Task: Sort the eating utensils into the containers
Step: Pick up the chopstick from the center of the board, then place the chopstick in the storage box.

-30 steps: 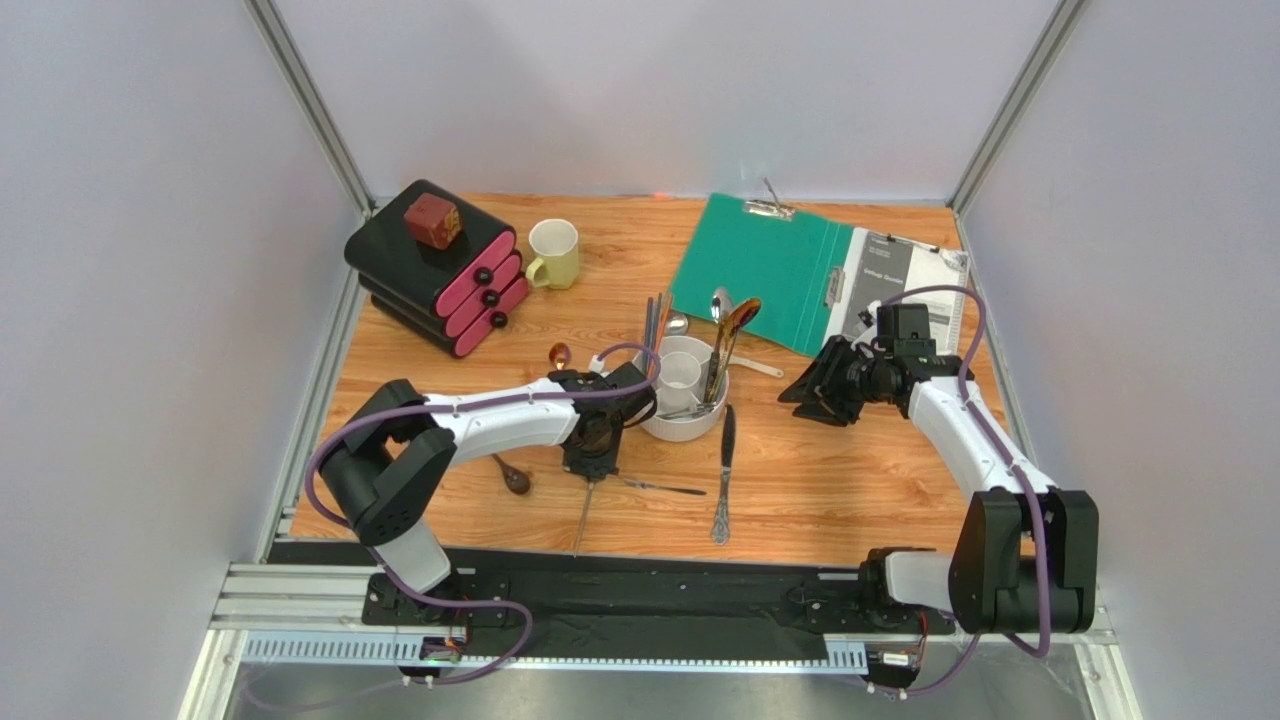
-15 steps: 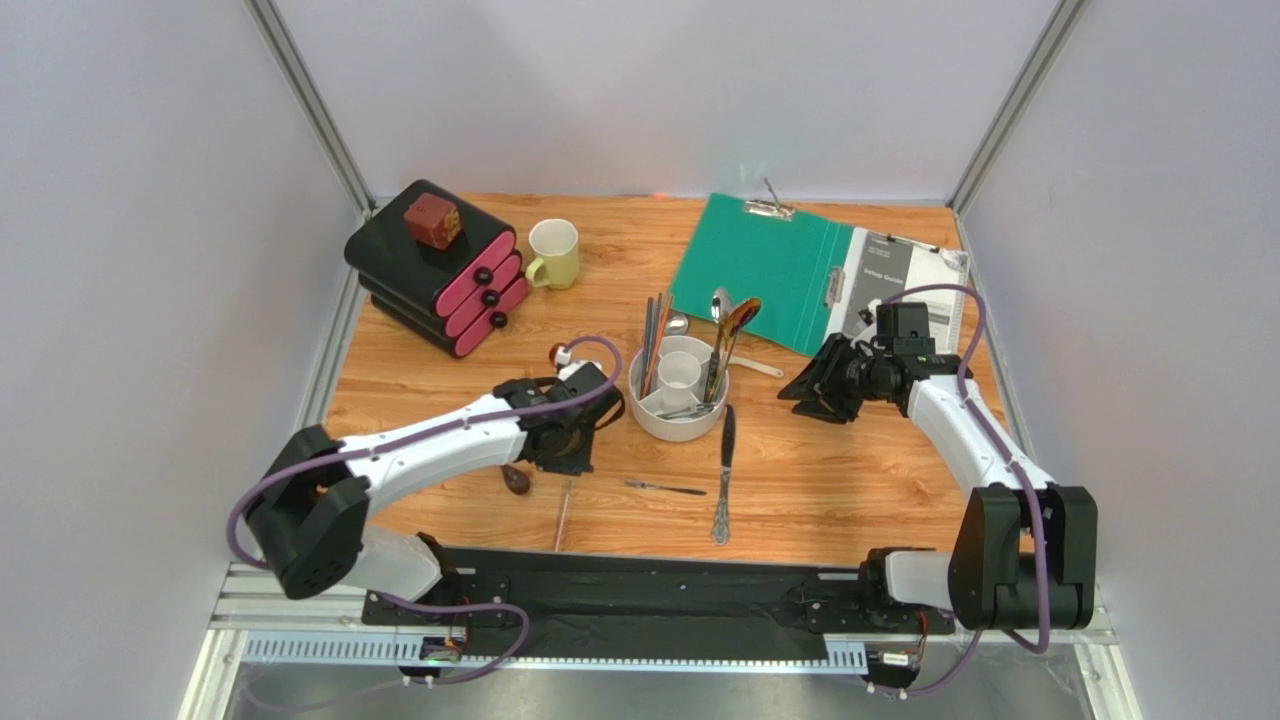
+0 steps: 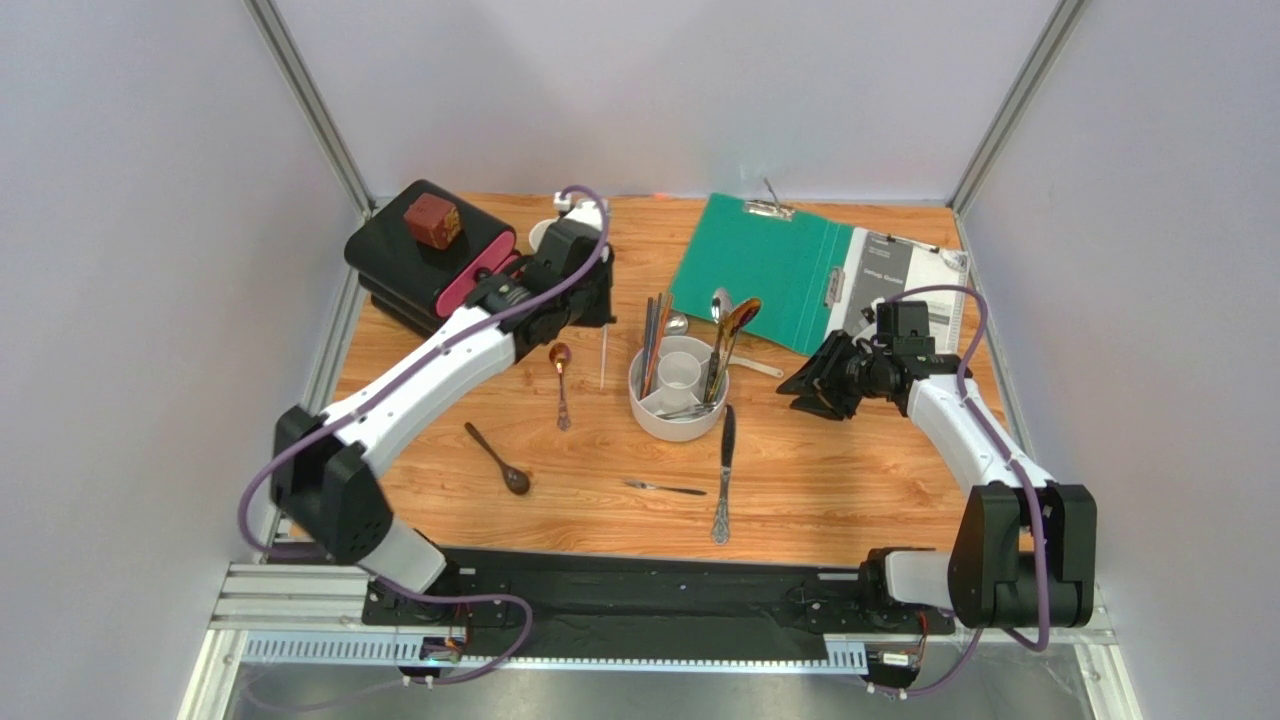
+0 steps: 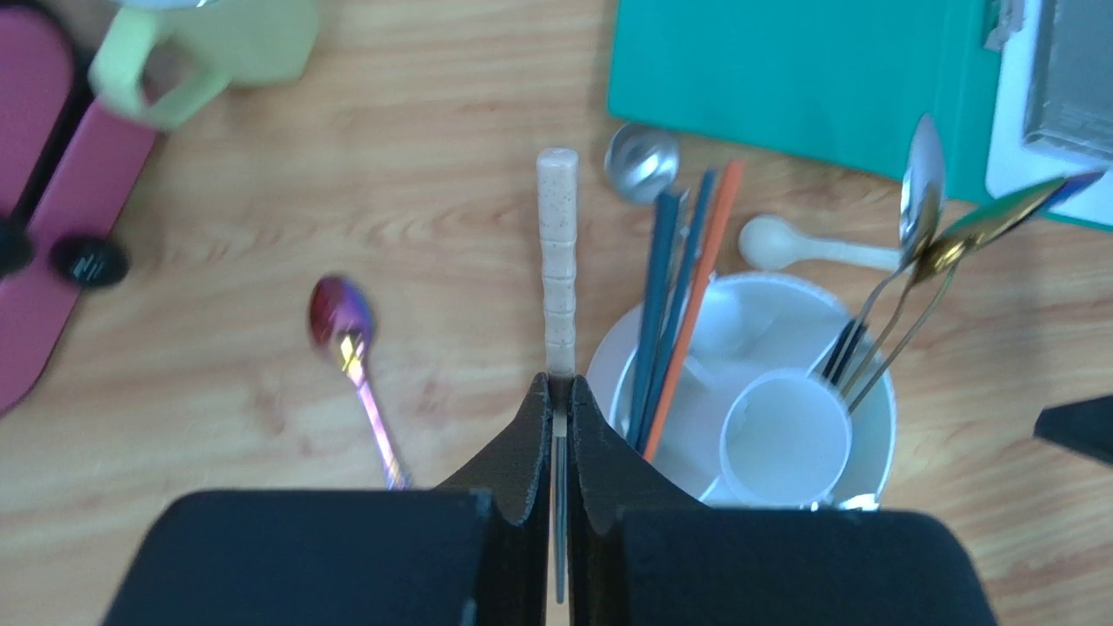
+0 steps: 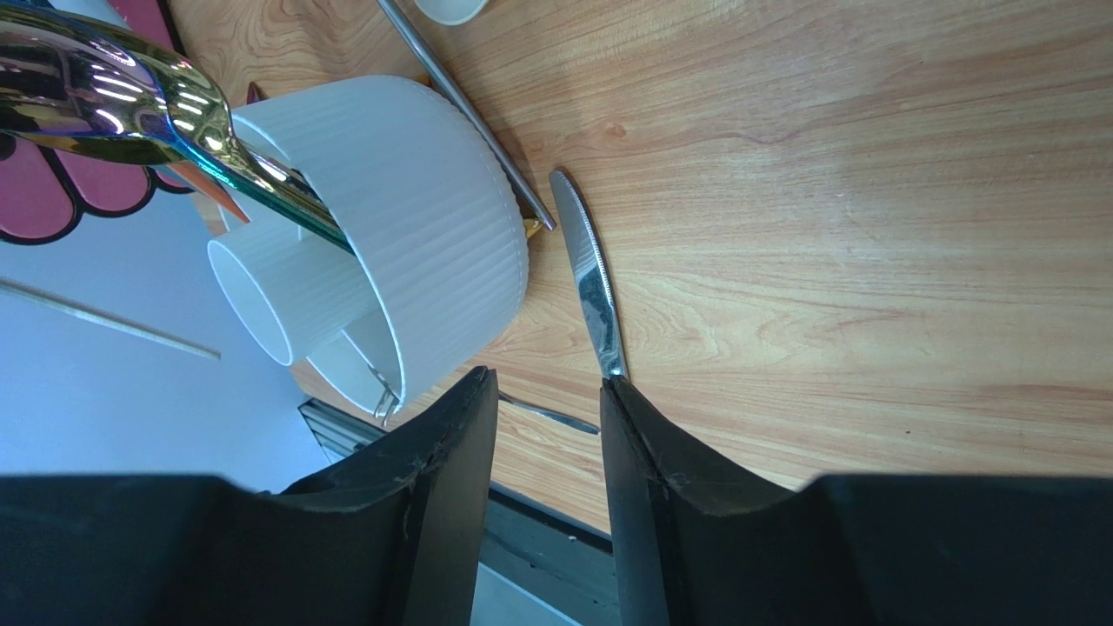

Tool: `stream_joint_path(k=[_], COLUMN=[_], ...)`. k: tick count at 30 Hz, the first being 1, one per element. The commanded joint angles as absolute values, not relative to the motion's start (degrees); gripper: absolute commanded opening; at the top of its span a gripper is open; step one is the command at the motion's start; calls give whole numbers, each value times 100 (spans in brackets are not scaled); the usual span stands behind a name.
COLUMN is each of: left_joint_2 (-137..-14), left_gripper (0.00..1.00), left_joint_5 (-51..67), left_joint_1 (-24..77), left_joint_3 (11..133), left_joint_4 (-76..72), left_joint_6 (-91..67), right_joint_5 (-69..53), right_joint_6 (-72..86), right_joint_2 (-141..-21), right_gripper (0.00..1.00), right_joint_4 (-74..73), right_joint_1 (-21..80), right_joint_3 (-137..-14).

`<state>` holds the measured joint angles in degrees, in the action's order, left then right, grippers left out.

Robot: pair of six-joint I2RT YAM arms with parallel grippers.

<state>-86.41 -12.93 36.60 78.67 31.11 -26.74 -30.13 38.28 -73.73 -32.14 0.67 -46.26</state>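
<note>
My left gripper [image 3: 598,318] has left the near side of the white holder [image 3: 676,426] and swung to its far-left side, beside the yellow mug [image 4: 248,39] (now mostly hidden in the top view). The cream-handled utensil [image 4: 558,248] has travelled with it, its handle now projecting ahead of my fingertips with the holder just to their right. The iridescent spoon [image 4: 350,352], left of my fingers, and the dark brown spoon [image 3: 501,459], well behind them, are now uncovered.
</note>
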Motion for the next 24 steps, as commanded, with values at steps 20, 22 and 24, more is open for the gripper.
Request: stream_joint_path(k=[20,22,24], left_joint_2=[-10169,-10160,-10160], left_gripper=[0,0,0], left_joint_5=[-237,-220,-211], left_joint_1=[3568,3577,3568], left_joint_3=[9079,9097,9123], left_joint_4=[2320,2338,2390], left_joint_6=[-2136,-2136,-2118], right_joint_5=[-2988,-2997,-2988], right_joint_6=[4052,4052,4043], right_joint_2=[-7594,-7620,-7629], right_gripper=[40,40,40], right_joint_4=[-2953,-2936,-2901], right_joint_1=[53,53,53], right_joint_3=[-4834,-4843,-4834])
